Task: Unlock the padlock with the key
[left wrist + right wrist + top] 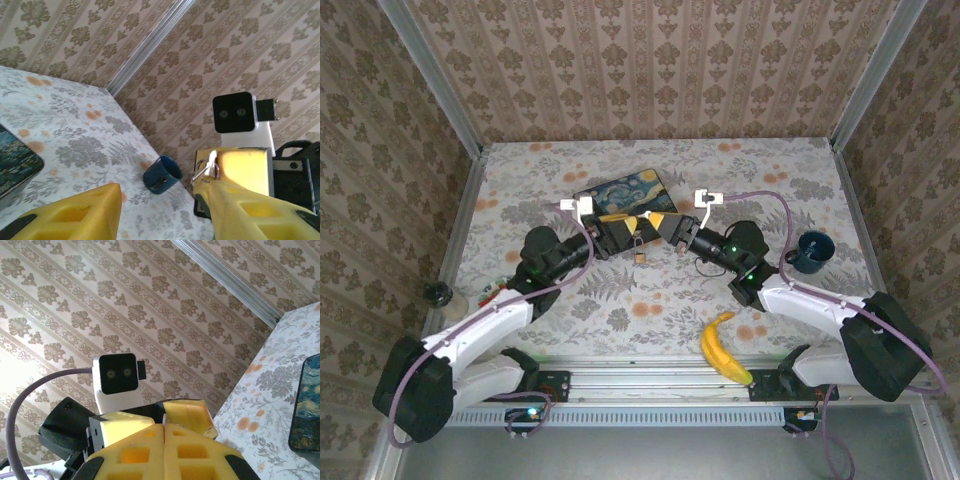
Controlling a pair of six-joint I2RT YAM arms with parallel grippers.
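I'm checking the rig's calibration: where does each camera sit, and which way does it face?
Top external: above and behind the arms, looking down on the table; both arms and bases show, with the left gripper and right gripper close together by the padlock.
Left wrist: on the left arm, facing across the table to the blue cup and the wall; its own yellow fingers show, apart.
Right wrist: on the right arm, facing the opposite wall; its own closed fingers show.
Shared: all three catch the starry-night box.

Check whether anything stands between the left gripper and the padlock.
Nothing visible does. In the top view the padlock sits right by the tips of the left gripper and the right gripper, with nothing between them. The painted box lies behind them.
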